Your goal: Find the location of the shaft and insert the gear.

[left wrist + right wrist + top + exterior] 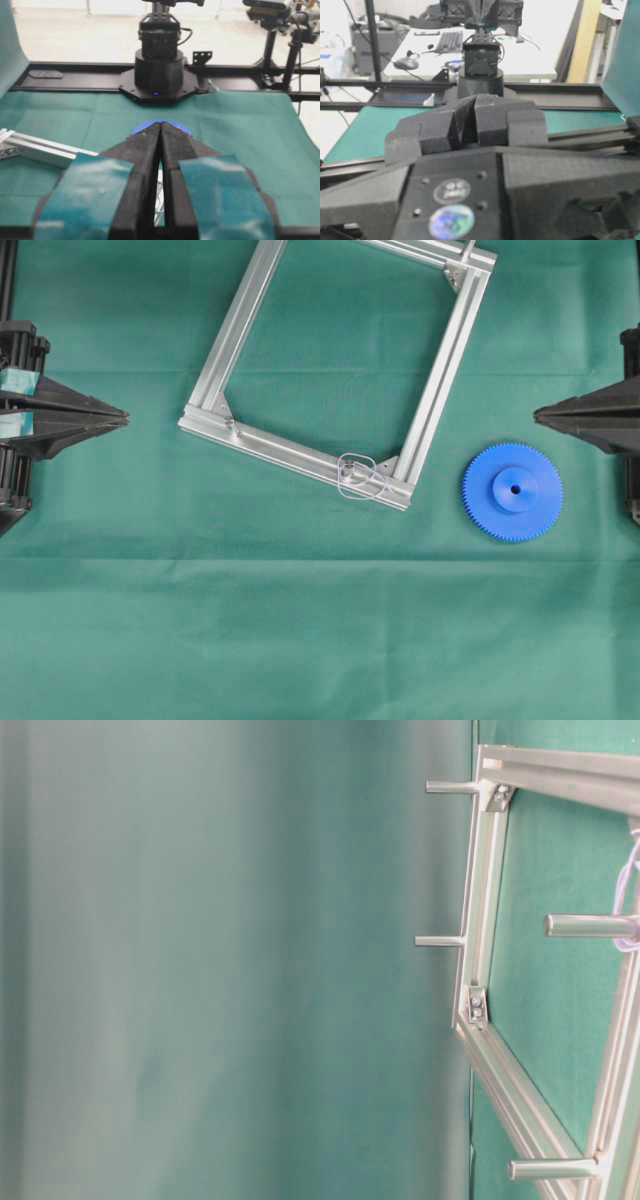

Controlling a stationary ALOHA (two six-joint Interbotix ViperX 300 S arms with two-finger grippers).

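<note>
Your left tool (126, 418) sits at the left edge of the overhead view with its jaws pressed together and nothing between them; the left wrist view shows the two black fingers (145, 150) meeting at their tips. Your right tool (536, 414) is at the right edge, also closed and empty, its fingers touching in the right wrist view.

The gear (512, 491) lies flat on the green bench (300, 640), hub up, just below and to the left of the right tool's tip and clear of it. It rests just to the right of the frame (445, 390), not touching it.

The frame is a silver aluminium rectangle lying tilted across the upper middle of the bench. A thin, pale loop lies around a shaft on the frame's lower rail near its right corner. The shaft (352, 469) in that loop is barely visible from above; in the table-level view several grey pins stand out from the frame, and you can see there which one the loop lies around.

Both tools are well apart from the loop.
</note>
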